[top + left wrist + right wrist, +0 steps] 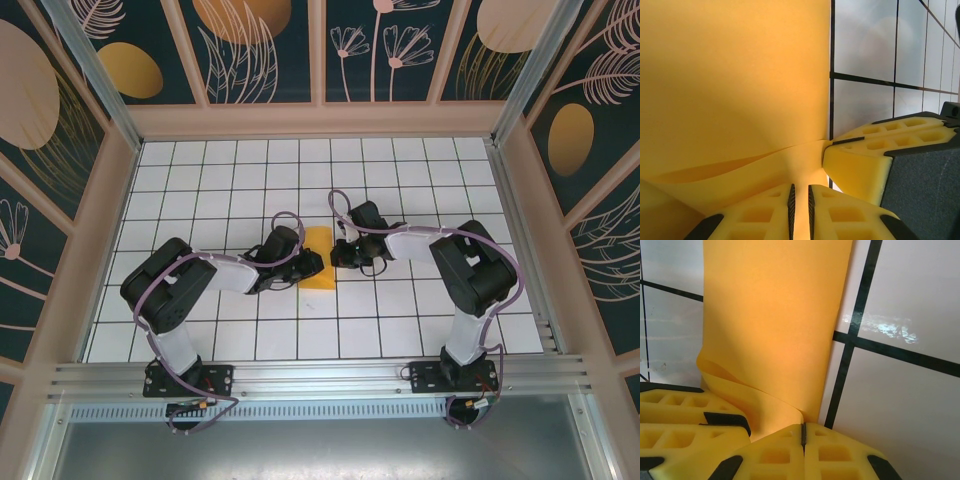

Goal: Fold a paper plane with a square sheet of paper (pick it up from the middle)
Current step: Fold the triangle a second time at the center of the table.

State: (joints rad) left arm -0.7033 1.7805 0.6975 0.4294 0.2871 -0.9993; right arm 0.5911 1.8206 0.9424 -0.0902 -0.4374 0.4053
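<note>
1. The left gripper, jaws nearly together, is not yet pinching the square sheet of paper.
2. The right gripper is clamped tight on the same sheet.
3. The paper bows between them at mid-table; uneven pulling could tear it or skew the crease.

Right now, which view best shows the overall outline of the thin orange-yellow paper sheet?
Top external: the thin orange-yellow paper sheet shows most of its outline as one narrow strip. The left wrist and right wrist views give close-ups of its curled surface, with the edges cropped.
</note>
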